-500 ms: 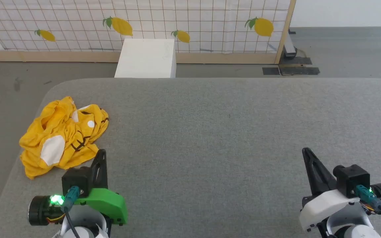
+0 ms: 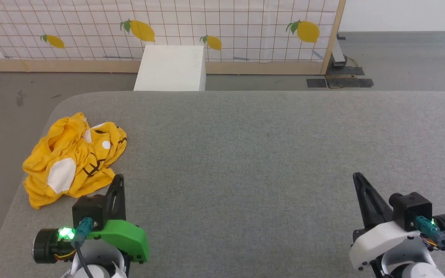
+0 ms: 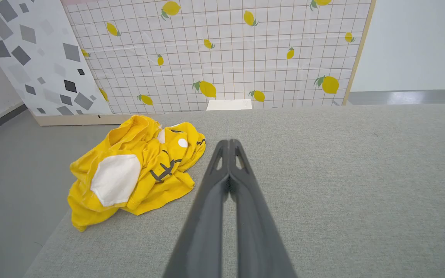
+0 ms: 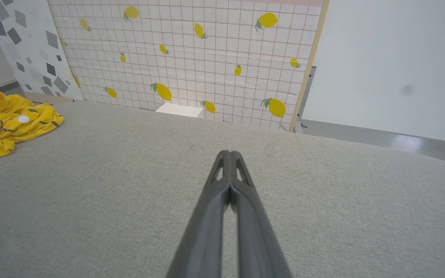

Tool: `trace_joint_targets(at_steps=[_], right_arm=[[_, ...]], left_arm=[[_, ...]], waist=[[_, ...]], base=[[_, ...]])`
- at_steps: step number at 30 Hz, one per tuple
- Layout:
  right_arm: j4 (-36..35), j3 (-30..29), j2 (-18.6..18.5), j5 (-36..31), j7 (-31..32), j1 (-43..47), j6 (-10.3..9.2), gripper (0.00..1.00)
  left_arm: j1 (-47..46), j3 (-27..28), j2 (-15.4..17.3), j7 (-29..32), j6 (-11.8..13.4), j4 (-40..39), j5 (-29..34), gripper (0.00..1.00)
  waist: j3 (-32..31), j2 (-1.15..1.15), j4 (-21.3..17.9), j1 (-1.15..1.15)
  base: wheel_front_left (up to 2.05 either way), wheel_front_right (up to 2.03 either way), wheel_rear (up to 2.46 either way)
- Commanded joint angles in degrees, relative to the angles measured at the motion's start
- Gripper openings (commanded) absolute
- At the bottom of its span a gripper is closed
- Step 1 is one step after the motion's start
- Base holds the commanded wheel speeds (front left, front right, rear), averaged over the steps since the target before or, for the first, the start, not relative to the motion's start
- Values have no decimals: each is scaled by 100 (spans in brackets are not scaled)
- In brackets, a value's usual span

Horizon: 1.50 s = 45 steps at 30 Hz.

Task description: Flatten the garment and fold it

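Note:
The garment (image 2: 72,158) is a bright yellow T-shirt with white patches and black stripes, crumpled in a heap near the left edge of the grey padded table (image 2: 265,154). It also lies left of the fingers in the left wrist view, garment (image 3: 137,170), and at the far left in the right wrist view, garment (image 4: 10,123). My left gripper (image 2: 119,178) hovers just right of and below the heap, shut and empty, apart from the cloth. My right gripper (image 2: 357,177) is shut and empty over bare table at the lower right. Both pairs of tips meet: left gripper (image 3: 229,142), right gripper (image 4: 229,153).
A white box (image 2: 170,67) stands on the floor beyond the table's far edge. Behind it runs a tiled screen with lemon prints (image 2: 160,27) on a wooden frame. Grey floor (image 2: 6,104) lies left of the table's rounded corner.

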Motion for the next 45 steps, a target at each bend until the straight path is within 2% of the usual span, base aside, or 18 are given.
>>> trace_joint_targets(at_steps=[1,16,17,31,45], right_arm=[[-29,9,8,-36,1,-100,-9,0],[-29,9,8,-36,1,-100,-9,0],[0,0,0,0,0,0,0,100],[41,-70,0,7,-91,1,-1,100],[116,-114,1,40,-228,-8,-2,100]], left_arm=[[67,21,-28,8,38,-16,60,0],[67,21,-28,8,38,-16,60,0],[0,0,0,0,0,0,0,100],[-80,-151,-1,-124,83,152,-106,100],[-157,-256,49,-295,213,330,-242,100]], waist=[[0,0,0,0],[0,0,0,0],[0,0,0,0],[-22,0,58,0],[-61,0,468,0]], base=[[0,0,0],[0,0,0],[0,0,0],[0,0,0],[0,0,0]])
